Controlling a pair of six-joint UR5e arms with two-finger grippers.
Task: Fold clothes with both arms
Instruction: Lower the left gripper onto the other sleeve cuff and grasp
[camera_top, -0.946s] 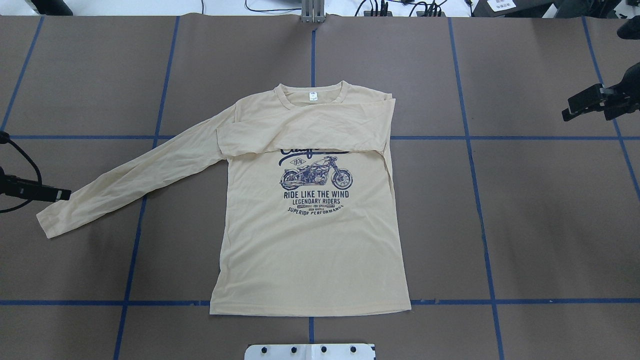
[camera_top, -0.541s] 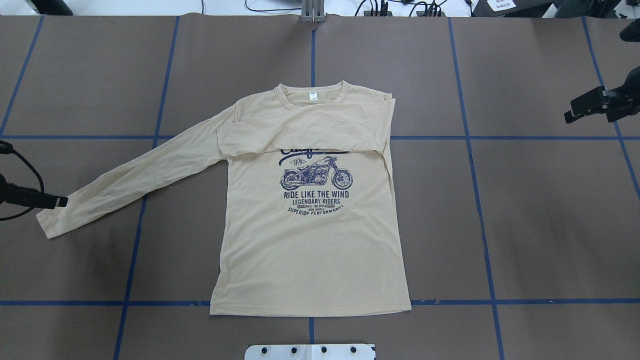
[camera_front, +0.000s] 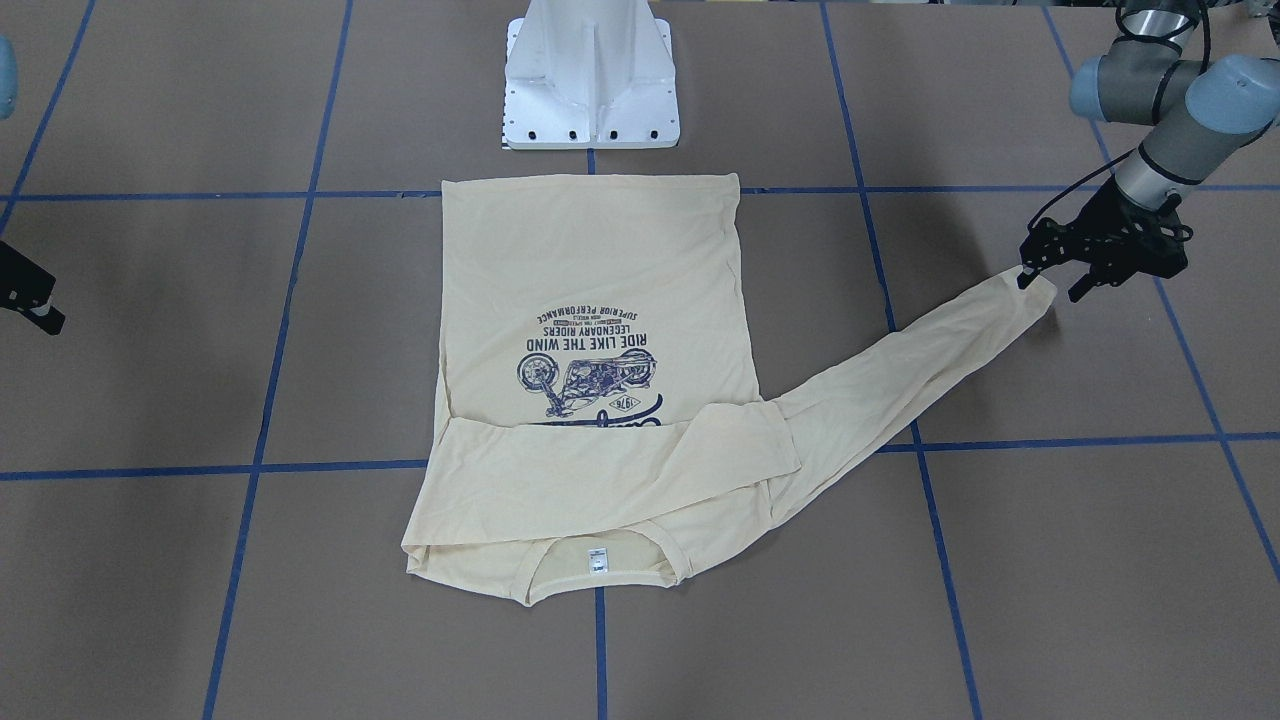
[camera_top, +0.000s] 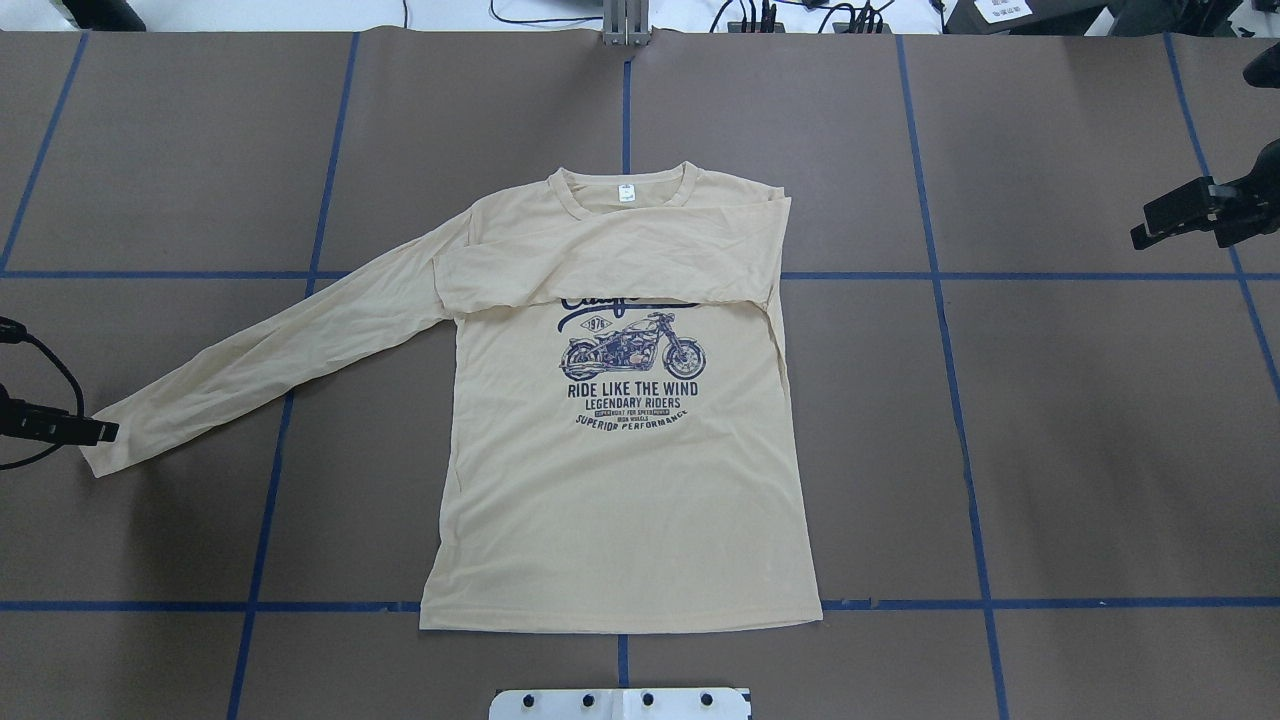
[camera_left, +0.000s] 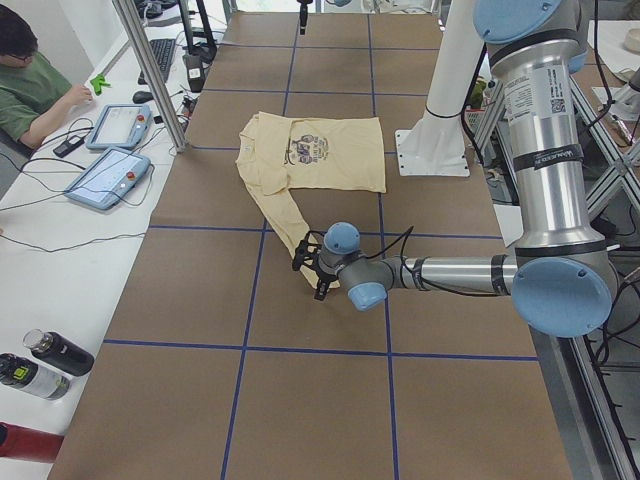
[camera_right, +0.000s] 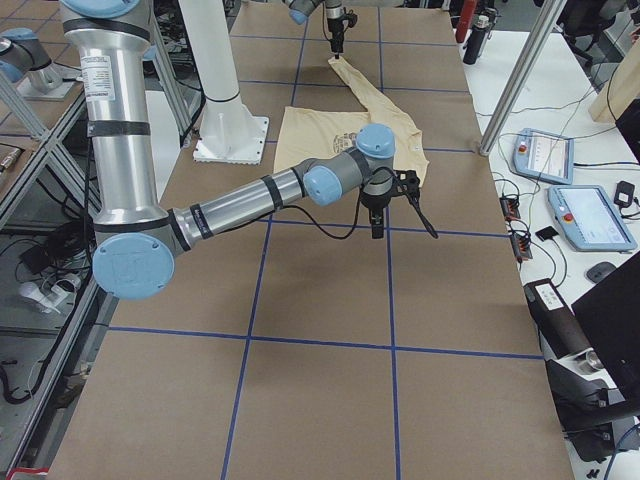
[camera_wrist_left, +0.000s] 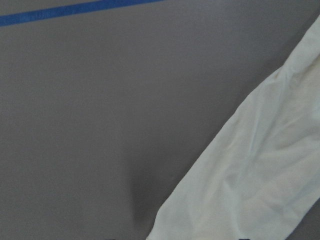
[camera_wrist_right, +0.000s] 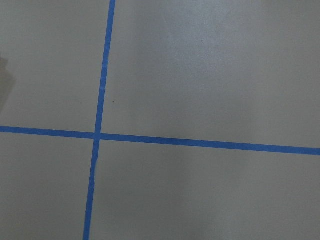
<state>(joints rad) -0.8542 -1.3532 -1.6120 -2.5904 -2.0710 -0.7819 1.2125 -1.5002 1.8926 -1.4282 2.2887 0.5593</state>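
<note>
The clothes are one cream long-sleeved T-shirt (camera_top: 620, 500) with a navy motorcycle print, lying flat and face up in the middle of the table (camera_top: 1050, 450). One sleeve is folded across the chest (camera_top: 600, 255). The other sleeve (camera_top: 280, 350) stretches out toward the table's left end. My left gripper (camera_front: 1047, 288) is open at that sleeve's cuff (camera_front: 1030, 295), low over the table, with one fingertip touching the cuff's corner. In the left wrist view the sleeve (camera_wrist_left: 250, 175) fills the lower right. My right gripper (camera_top: 1140, 238) hovers open far off to the right, away from the shirt.
Blue tape lines (camera_top: 950, 275) grid the brown table cover. The white pedestal base (camera_front: 590, 80) stands just behind the shirt's hem. Along the far side sit control tablets (camera_left: 110, 175), cables, bottles (camera_left: 40, 365) and a seated person (camera_left: 30, 80).
My left gripper has moved back toward the robot's side and slightly outward, ending at the sleeve's cuff. The right gripper has barely moved. The shirt has not moved.
</note>
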